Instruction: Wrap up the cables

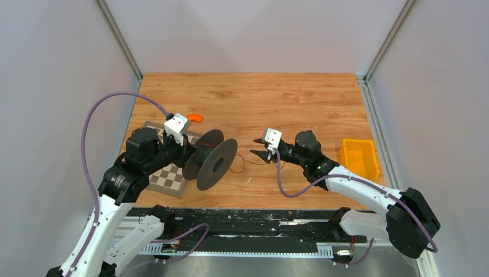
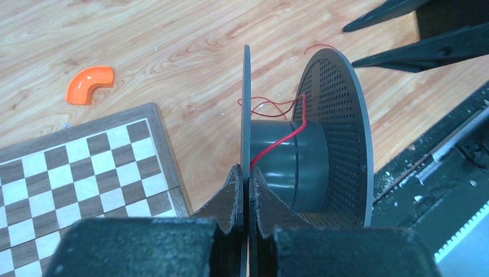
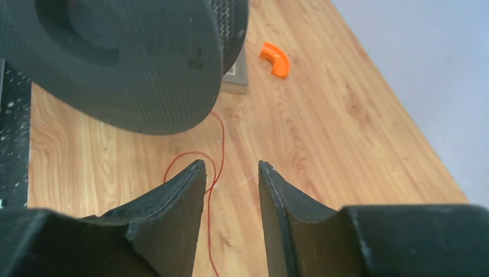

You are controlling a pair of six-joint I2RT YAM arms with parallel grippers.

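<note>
1. Slack is the main danger: the thin dark red wire [image 2: 278, 143] makes only one loose turn over the grey hub [image 2: 288, 164] of the black plastic spool with perforated round flanges [image 1: 214, 159]. The rest trails off between the flanges onto the wooden table [image 1: 259, 98], toward the right arm. Turned without tension, it would likely slide along the hub or tangle.
2. The left gripper [image 2: 247, 173] has its fingers pressed together on the thin rim of the near flange, holding the spool with its axle level. That is a narrow hold, so a hard pull on the wire could twist the spool in the pads or drag it free. Whether the lower edge touches the table I cannot tell.
3. The right gripper [image 3: 230, 173] is partly open and holds nothing. It hovers over a curl of the wire, which runs under the gap, close to one finger. So fine a strand flat on wood is easily missed or pinched off-centre.
4. A chequered wooden board [image 1: 168, 176] lies just beside and below the spool, where its edge might catch a hanging loop. A small orange elbow piece [image 1: 195, 118] sits beyond it, and a yellow plastic bin [image 1: 358, 158] stands well apart on the right. The far flange stands between the right gripper and the hub
</note>
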